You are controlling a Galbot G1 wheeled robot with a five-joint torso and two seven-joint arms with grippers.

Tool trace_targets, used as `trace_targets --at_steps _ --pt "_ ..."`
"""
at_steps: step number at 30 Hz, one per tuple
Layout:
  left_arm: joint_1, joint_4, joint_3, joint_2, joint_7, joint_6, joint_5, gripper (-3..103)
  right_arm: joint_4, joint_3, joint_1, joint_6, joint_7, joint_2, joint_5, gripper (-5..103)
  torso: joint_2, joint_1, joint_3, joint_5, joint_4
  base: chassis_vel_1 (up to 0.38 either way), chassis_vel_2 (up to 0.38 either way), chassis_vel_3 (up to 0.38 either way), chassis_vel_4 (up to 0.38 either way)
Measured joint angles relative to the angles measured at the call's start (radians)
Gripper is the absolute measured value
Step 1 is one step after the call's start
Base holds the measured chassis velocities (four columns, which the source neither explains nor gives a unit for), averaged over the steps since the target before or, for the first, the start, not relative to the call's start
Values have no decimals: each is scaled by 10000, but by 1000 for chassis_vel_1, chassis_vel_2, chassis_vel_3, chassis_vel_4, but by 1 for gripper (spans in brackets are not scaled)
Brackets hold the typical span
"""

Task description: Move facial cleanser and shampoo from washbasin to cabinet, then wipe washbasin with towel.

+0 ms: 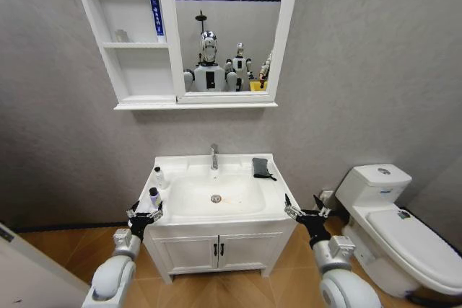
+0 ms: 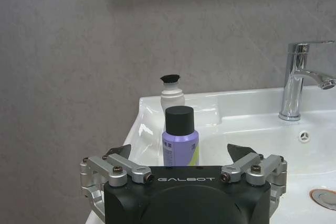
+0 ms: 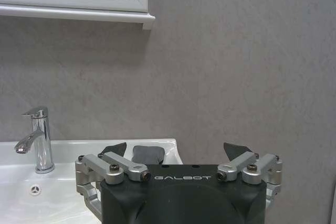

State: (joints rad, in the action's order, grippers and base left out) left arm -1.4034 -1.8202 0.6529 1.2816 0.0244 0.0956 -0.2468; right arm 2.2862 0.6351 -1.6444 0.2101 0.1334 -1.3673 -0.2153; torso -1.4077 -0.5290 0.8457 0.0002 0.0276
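Left gripper (image 2: 179, 153): black body, silver linkages, jaws spread wide, holding nothing; poised at the front left corner of the washbasin (image 1: 167, 163), facing a lilac cylindrical bottle (image 2: 180, 136) with a matte black cap. Behind that bottle, a white bottle (image 2: 171, 97) with a black top stands on the rim. Right gripper (image 3: 175, 151): same build, jaws equally wide and empty, hovering off the front right corner. Washbasin: glossy white ceramic, oval bowl, chrome tap (image 1: 214, 156) at the back. Towel (image 1: 261, 167): dark folded cloth lying on the back right of the rim. Cabinet (image 1: 120, 45): white, wall-mounted above, open shelves beside a framed mirror.
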Motion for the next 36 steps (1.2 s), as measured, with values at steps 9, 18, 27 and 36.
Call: trace_targets --at_steps 9,18,27,36 --pt "591 649 -348 -35 -139 53 -3 100 -37 69 90 69 57 39 -84 100 0 0 0 0 1 0 0 0 0" --pt "912 826 -368 -40 -444 99 -66 86 -17 60 24 159 192 34 -102 100 0 0 0 1 1 0 0 0 0" --pt "796 829 -337 29 -328 101 -63 58 46 -11 25 210 199 -5 -107 100 0 0 0 1 1 0 0 0 0" --pt "845 818 -427 46 -256 151 -82 42 113 70 0 215 201 33 -196 100 0 0 0 0 1 0 0 0 0"
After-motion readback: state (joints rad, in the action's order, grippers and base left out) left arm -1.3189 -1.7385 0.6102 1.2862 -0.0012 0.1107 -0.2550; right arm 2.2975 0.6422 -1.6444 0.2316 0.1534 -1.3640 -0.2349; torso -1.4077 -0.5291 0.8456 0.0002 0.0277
